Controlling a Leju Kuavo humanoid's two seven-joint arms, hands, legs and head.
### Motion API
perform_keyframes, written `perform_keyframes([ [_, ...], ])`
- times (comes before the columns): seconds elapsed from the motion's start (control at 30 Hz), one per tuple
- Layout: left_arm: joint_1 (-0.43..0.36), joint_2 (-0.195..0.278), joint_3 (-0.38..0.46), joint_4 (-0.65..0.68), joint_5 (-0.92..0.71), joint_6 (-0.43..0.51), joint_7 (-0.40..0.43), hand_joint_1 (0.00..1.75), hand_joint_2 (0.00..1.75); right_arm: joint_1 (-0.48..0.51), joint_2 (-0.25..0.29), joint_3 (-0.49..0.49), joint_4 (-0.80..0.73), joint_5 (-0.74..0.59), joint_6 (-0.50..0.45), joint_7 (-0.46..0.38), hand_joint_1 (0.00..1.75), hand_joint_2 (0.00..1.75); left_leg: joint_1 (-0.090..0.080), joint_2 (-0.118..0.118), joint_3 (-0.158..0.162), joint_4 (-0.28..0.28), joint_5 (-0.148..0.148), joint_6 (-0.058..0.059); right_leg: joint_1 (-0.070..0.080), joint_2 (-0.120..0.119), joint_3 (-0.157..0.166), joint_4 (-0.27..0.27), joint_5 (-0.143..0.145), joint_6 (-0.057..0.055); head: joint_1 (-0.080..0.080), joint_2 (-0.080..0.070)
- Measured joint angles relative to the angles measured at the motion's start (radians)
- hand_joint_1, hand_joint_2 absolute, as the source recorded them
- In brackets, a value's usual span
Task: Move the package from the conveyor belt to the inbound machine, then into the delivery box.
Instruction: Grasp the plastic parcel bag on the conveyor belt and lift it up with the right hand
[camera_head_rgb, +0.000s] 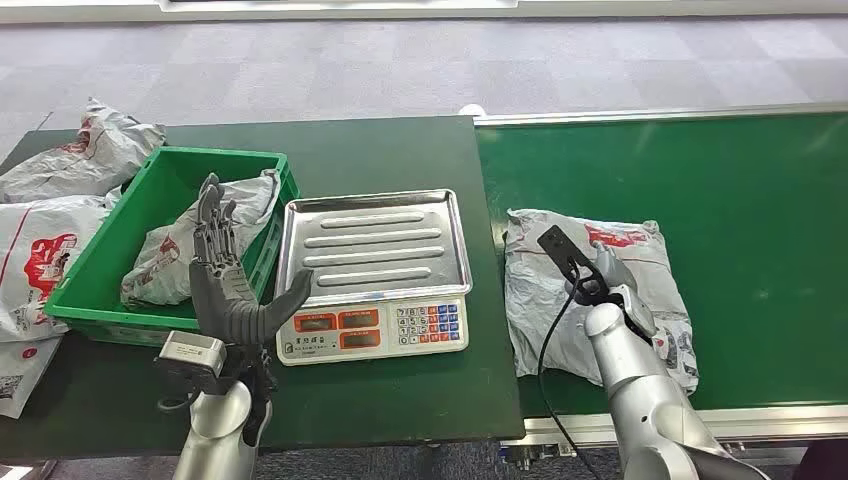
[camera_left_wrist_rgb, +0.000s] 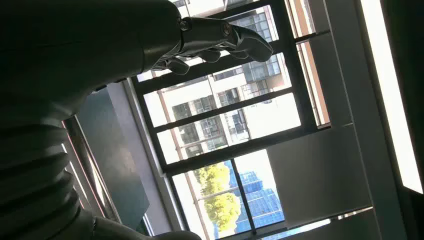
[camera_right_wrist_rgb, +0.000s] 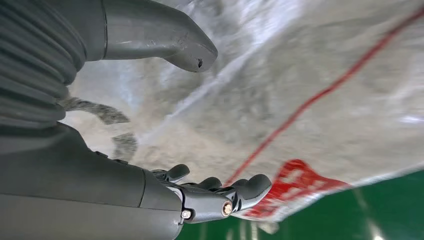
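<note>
**A:** Where do you stand on the task?

**B:** You're near the start. On the wide green conveyor belt (camera_head_rgb: 760, 220) the crumpled grey plastic mailer with red print (camera_head_rgb: 620, 270) lies flat, not yet lifted. Left of it, on the dark green desk (camera_head_rgb: 400, 160), the silver steel tray of the weighing machine (camera_head_rgb: 375, 245) is bare, so the inbound stop hasn't happened for this package.

**A:** And the delivery box?

**B:** The green plastic crate (camera_head_rgb: 110, 260) holds another grey mailer (camera_head_rgb: 180, 250), and more bags (camera_head_rgb: 80, 155) lie beside it. I'd judge those as separate parcels.

**A:** What are your hands doing?

**B:** Your right robot hand (camera_head_rgb: 600, 285) sits over the package, thumb and fingers (camera_right_wrist_rgb: 250, 187) spread apart around the plastic, not clamped on it as far as I can tell. Your left robot hand (camera_head_rgb: 225, 275) stands upright and spread, holding nothing, between crate and scale.

**A:** So what's left?

**B:** Everything: grasp, weigh, then box.
</note>
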Motion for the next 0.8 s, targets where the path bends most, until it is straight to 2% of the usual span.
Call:
perform_keyframes([
  [0.17,0.011,0.001,0.001,-0.011,-0.005,0.005,0.004,0.00,1.75,0.001,-0.010,0.022,0.017,0.035,0.010,0.062,0.00,1.75,0.000,0.000,0.000,0.000,0.000,0.000,0.000,0.000,0.000,0.000,0.000,0.000,0.000,0.000],
  [0.27,0.017,0.002,0.004,-0.015,-0.008,0.007,0.009,0.00,1.75,0.007,-0.016,0.043,0.023,0.090,0.023,0.151,0.00,1.75,0.000,0.000,0.000,0.000,0.000,0.000,0.000,0.000,0.000,0.000,0.000,0.000,0.000,0.000],
  [0.33,0.026,0.002,0.006,-0.021,-0.010,0.009,0.013,0.00,1.75,0.025,-0.019,0.054,0.016,0.120,0.028,0.204,0.00,1.75,0.000,0.000,0.000,0.000,0.000,0.000,0.000,0.000,0.000,0.000,0.000,0.000,0.000,0.000],
  [0.43,0.040,0.002,0.011,-0.033,-0.017,0.014,0.014,0.00,1.75,0.071,-0.019,0.059,-0.016,0.140,0.027,0.235,0.00,1.75,0.000,0.000,0.000,0.000,0.000,0.000,0.000,0.000,0.000,0.000,0.000,0.000,0.000,0.000],
  [0.53,0.054,0.001,0.016,-0.050,-0.027,0.020,0.018,0.00,1.75,0.140,-0.009,0.059,-0.094,0.133,0.042,0.208,0.00,1.75,0.000,0.000,0.000,0.000,-0.001,0.000,0.000,0.000,0.000,0.000,-0.001,0.000,0.000,0.000],
  [0.7,0.068,0.001,0.026,-0.068,-0.036,0.011,0.022,0.00,1.75,0.291,0.030,0.064,-0.293,0.066,0.116,0.086,0.00,1.75,0.000,0.000,0.000,0.000,-0.001,0.000,0.000,-0.001,0.000,0.000,-0.002,0.000,0.000,0.000],
  [0.8,0.069,0.002,0.029,-0.069,-0.037,0.004,0.022,0.00,1.75,0.356,0.048,0.076,-0.379,0.047,0.136,0.062,0.00,1.75,0.000,0.000,0.000,0.000,-0.001,0.000,0.000,-0.001,0.000,0.000,-0.002,0.000,0.000,0.000],
])
